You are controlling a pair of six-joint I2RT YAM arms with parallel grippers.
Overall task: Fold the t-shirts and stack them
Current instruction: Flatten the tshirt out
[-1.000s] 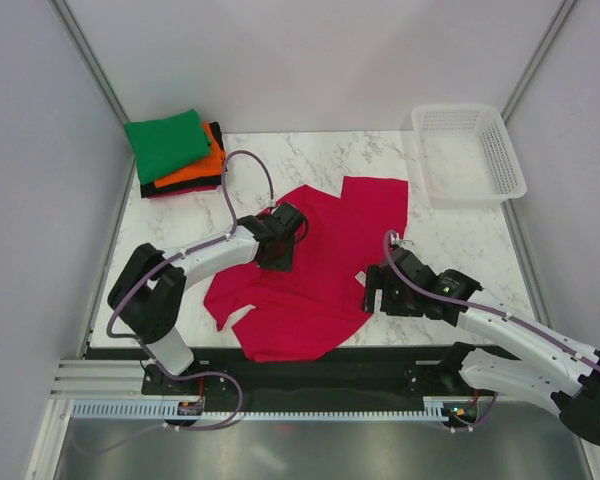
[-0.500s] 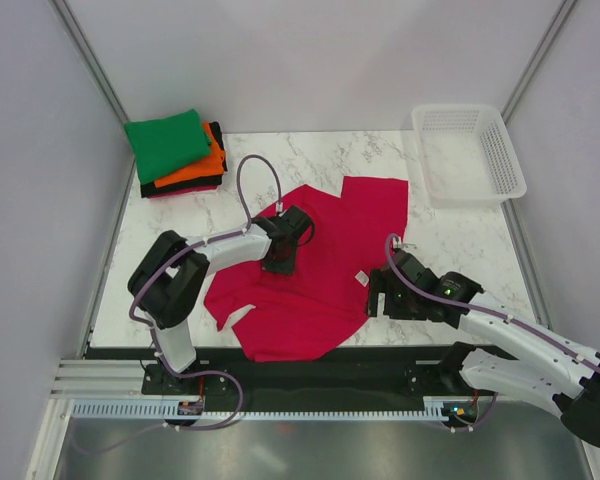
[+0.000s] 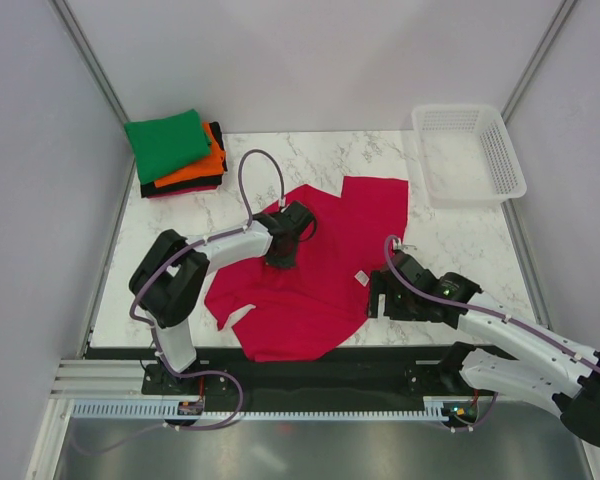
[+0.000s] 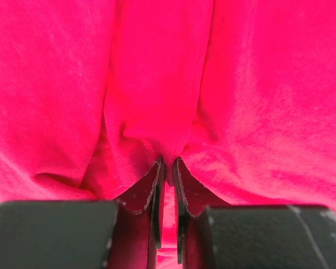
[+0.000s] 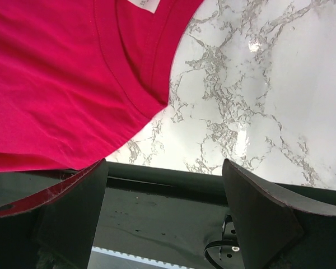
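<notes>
Pinching the crimson-pink t-shirt (image 3: 325, 265) mid-table.
Clamps a cloth ridge with the left gripper (image 4: 168, 163), jaws nearly together; holds the right gripper (image 5: 163, 162) spread wide, empty, at its 4 o'clock collar (folded tees (image 3: 170, 145) at 10 o'clock).

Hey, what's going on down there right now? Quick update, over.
Left gripper: jaws shut on a fold of the pink shirt. Right gripper: jaws open by its near edge. Shirt not yet folded. Basket well clear.
</notes>
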